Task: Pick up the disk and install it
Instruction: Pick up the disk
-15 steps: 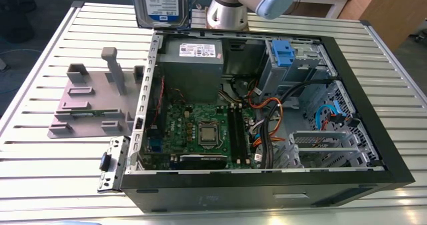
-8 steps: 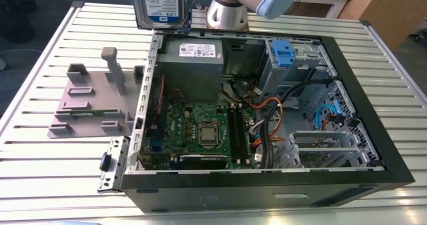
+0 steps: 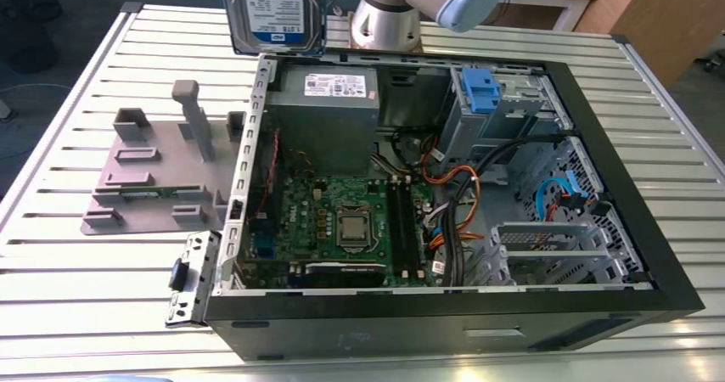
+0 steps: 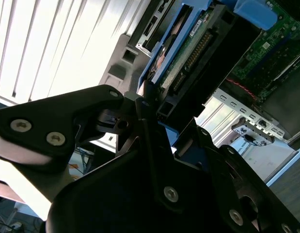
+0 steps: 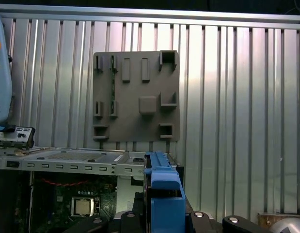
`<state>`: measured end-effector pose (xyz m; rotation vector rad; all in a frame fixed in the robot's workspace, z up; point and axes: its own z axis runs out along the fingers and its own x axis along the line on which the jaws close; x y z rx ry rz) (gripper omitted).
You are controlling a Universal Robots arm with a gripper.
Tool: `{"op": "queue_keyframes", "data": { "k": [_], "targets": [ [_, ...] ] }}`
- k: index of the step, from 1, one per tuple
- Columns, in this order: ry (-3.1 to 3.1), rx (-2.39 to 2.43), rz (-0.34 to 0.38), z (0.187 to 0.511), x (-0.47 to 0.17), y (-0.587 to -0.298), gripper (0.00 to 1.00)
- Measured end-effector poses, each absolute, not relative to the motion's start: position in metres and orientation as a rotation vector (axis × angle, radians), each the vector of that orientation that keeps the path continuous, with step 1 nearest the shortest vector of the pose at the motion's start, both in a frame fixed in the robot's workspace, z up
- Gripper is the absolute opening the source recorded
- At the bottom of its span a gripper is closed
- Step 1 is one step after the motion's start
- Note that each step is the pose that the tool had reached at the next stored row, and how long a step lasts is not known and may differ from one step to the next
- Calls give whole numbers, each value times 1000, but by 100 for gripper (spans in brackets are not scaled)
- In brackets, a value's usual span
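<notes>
The disk (image 3: 275, 13) hangs upright in the air above the far left corner of the open computer case (image 3: 634, 229) in the exterior view, its white and blue label facing the camera. In the second wrist view my gripper (image 4: 164, 114) is shut on the disk (image 4: 188, 53), gripping its blue bracket edge-on, with the drive's circuit board side showing. In the first wrist view the blue bracket (image 5: 164, 194) stands up between the gripper's black links, above the case's edge.
Inside the case lie the motherboard (image 3: 340, 221), a grey box with a white sticker (image 3: 328, 102), cables, and a blue clip (image 3: 480, 89) at the drive bay. A grey fixture plate (image 3: 159, 178) lies on the slatted table at the exterior view's left. The arm's base (image 3: 391, 17) stands behind the case.
</notes>
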<state>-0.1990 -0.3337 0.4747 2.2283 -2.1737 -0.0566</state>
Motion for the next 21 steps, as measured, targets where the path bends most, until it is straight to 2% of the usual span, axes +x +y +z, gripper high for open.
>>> {"op": "queue_keyframes", "data": {
  "k": [21],
  "targets": [
    [-2174, 2228, -56, 474, -191, -334, 37]
  ]
}}
